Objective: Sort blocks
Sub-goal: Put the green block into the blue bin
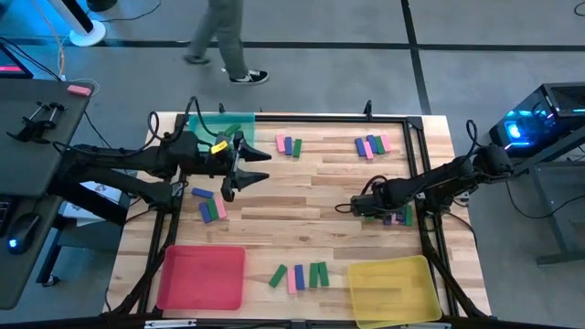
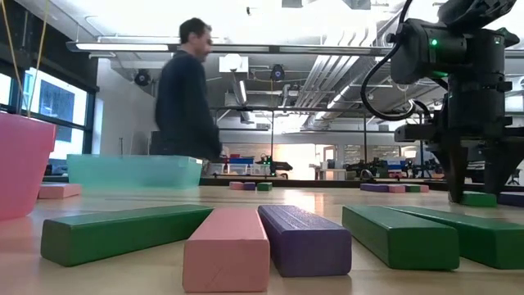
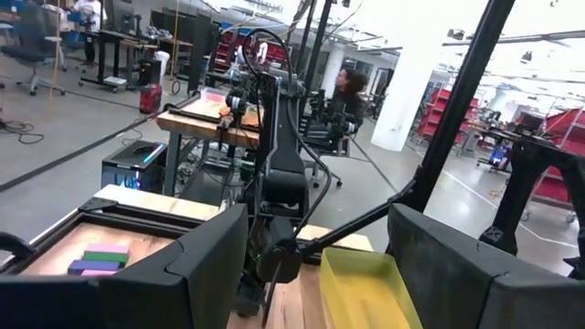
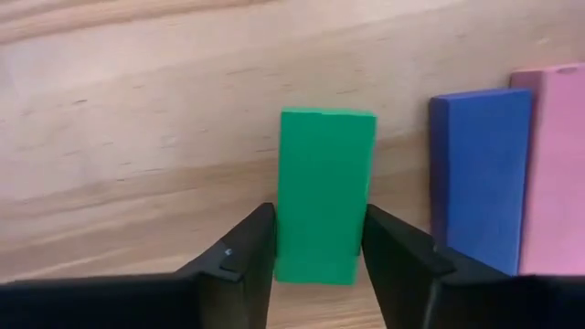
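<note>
Three trays sit on the wooden table (image 1: 302, 196): a green tray (image 1: 219, 123) at the far left corner, a red tray (image 1: 203, 276) at the near left, a yellow tray (image 1: 393, 290) at the near right. The red and yellow trays look empty; the green tray, partly hidden behind the left arm, has a green block in it.

Blocks lie in five loose clusters on the bare wood: two along the far edge (image 1: 289, 144) and (image 1: 372, 144), one beside the left arm (image 1: 210, 206), one along the near edge (image 1: 299, 275), one under the right arm (image 1: 399, 217). Judgement: sorting is at an early stage, nearly all blocks left to move.

Left gripper (image 1: 239, 170) hangs above the table near the green tray, fingers spread, nothing between them.

Right gripper (image 4: 317, 249) is down at the table, fingers straddling a green block (image 4: 323, 187); whether they press it, I cannot tell. A blue block (image 4: 482, 187) and a pink block (image 4: 553, 164) lie just beside.
</note>
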You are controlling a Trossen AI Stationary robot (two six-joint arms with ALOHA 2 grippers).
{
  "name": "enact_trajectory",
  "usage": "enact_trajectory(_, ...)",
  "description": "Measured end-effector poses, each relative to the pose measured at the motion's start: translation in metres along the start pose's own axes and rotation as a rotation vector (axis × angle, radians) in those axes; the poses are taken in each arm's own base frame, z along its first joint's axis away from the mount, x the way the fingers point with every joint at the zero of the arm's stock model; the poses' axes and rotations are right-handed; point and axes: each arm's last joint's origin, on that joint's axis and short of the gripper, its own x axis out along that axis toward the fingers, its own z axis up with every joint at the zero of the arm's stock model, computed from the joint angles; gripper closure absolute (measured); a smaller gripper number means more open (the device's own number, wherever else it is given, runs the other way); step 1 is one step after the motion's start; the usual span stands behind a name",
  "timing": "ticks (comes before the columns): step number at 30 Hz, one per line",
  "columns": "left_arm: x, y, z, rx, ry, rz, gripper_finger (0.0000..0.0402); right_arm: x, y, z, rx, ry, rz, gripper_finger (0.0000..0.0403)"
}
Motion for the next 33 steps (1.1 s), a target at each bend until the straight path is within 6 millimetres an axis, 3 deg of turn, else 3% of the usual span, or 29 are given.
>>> enact_trajectory(5, 0.000, 0.001, 0.000, 0.025, -0.002, 0.004, 0.0151, -0.001, 0.001, -0.003, -0.028, -0.008, 0.029, 0.0327)
enact_trajectory(11, -0.012, 0.007, 0.010, 0.030, -0.039, 0.040, 0.0151, -0.009, 0.005, -0.010, -0.120, -0.048, 0.117, 0.0331)
enact_trajectory(14, -0.023, 0.011, 0.018, 0.032, -0.064, 0.065, 0.0151, -0.034, 0.013, -0.013, -0.247, -0.119, 0.234, 0.0331)
enact_trajectory(18, -0.036, 0.016, 0.023, 0.064, -0.076, 0.136, 0.0151, -0.087, 0.031, -0.016, -0.451, -0.225, 0.486, 0.0331)
enact_trajectory(22, -0.033, 0.018, 0.007, 0.297, 0.098, 0.156, 0.0151, -0.144, 0.050, -0.019, -0.679, -0.239, 0.808, 0.0331)
enact_trajectory(26, -0.021, 0.011, -0.015, 0.535, 0.265, 0.051, 0.0151, -0.190, 0.065, -0.022, -0.861, -0.136, 1.084, 0.0331)
enact_trajectory(29, -0.010, -0.001, -0.026, 0.753, 0.296, -0.042, 0.0151, -0.210, 0.076, -0.021, -0.960, -0.032, 1.204, 0.0331)
enact_trajectory(33, 0.006, -0.017, -0.033, 0.919, 0.227, -0.117, 0.0151, -0.215, 0.094, -0.019, -1.072, 0.113, 1.248, 0.0331)
